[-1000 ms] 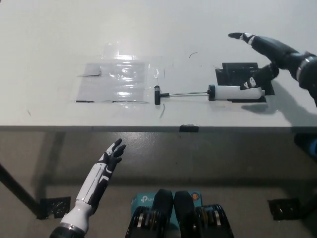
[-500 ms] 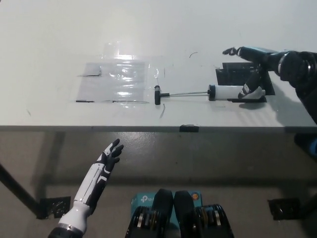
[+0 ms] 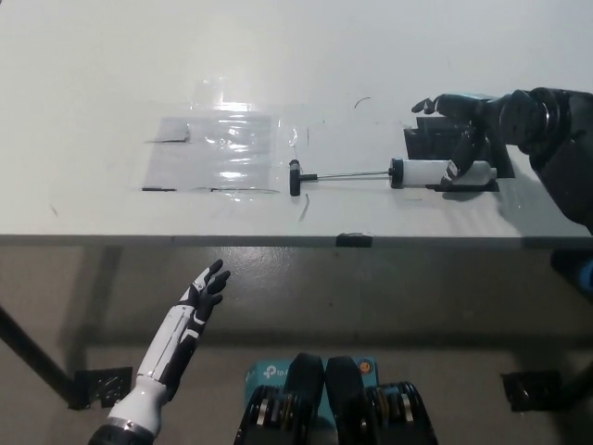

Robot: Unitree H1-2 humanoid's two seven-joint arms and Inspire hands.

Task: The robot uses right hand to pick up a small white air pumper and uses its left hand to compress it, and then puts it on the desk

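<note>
Pump [image 3: 422,173] lay flat on the desk [image 3: 111,74], rod drawn out toward its black handle, white barrel resting at the edge of the black pad [image 3: 428,140], so nothing was lifted yet. I had my right hand [image 3: 474,125] spread over the barrel's far end, fingers apart, one reaching down to the barrel but no grip closed as far as I could tell. My left hand [image 3: 198,302] hung open below the desk edge, idle. Grasp, lift, compression and set-down all remained ahead
</note>
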